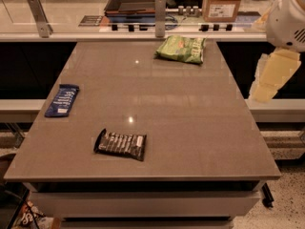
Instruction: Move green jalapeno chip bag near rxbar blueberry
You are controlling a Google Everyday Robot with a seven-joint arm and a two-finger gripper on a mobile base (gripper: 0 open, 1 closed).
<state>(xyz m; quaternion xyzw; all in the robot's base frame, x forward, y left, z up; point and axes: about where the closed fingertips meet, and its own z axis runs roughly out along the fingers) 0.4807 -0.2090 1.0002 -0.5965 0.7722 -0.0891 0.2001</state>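
Observation:
The green jalapeno chip bag (181,49) lies at the far end of the grey table (190,128), right of centre, near the far edge. The rxbar blueberry (62,100), a slim blue wrapper with a white patch at its near end, lies by the table's left edge, far from the bag. My arm (281,42), white and cream, hangs off the table's right side at the frame's edge, right of the bag and not touching anything. My gripper is in view near that edge.
A black-wrapped bar with white lettering (121,144) lies at the front left of the table. Behind the table a counter holds a dark tray (136,1), a cardboard box (223,3) and a metal post (160,15).

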